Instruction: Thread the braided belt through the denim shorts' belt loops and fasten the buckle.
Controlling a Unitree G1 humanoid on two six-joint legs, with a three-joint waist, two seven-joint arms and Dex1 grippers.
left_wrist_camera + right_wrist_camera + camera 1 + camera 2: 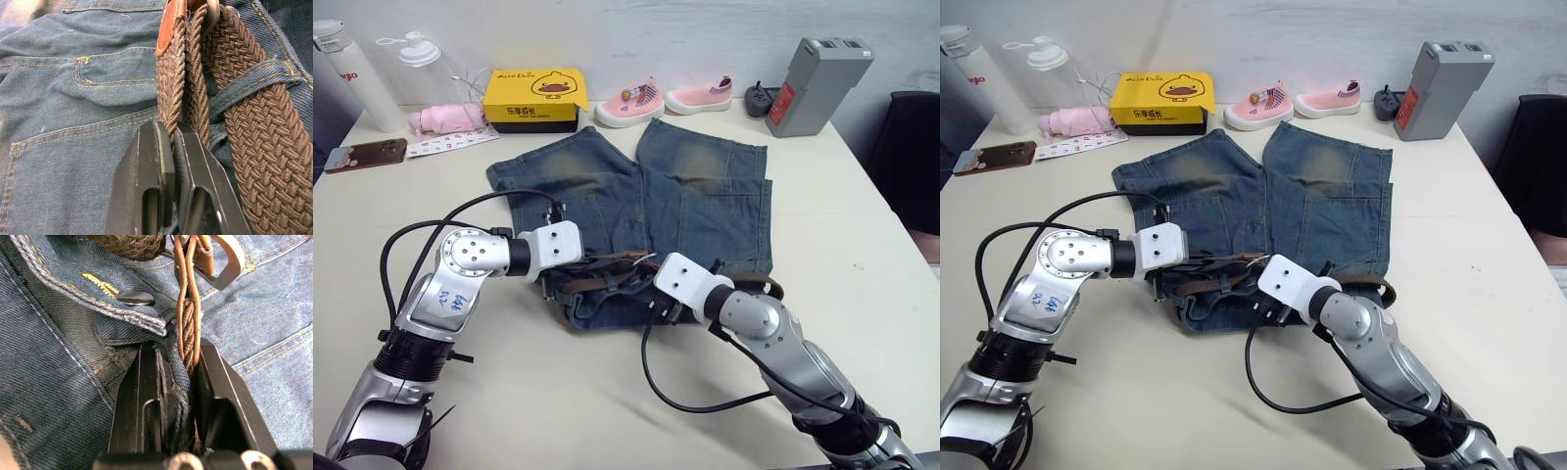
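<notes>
Lying flat near the middle of the table [862, 245], the denim shorts [695, 196] have their waistband toward the robot, and the braided belt [254, 132] runs along that waistband, already passing under at least one of the belt loops [254, 78], as the left wrist view shows. The left gripper [172, 142] has its fingers closed together on a doubled run of the woven strap, just below the tan leather tab near the strap's end. The right gripper [180, 367] is clamped on the belt edge-on, with a fold of waistband denim caught between the fingers as well; the buckle [227, 259], a silver frame, sits just beyond its fingertips, near the shorts' metal button [136, 297]. The belt looks light, limp and stretchy: it will sag and twist wherever it is unsupported, so pushing it from far back will likely only make it bunch. Its weave should give the fingers a good grip, whereas the smooth metal frame may slip or pivot. The better holds seem to be the stiffer leather-tipped end for guiding, and the strap right beside the buckle for steadying the frame. The denim is soft but heavier, and it will drag along with the belt unless that pinched fold is released.
</notes>
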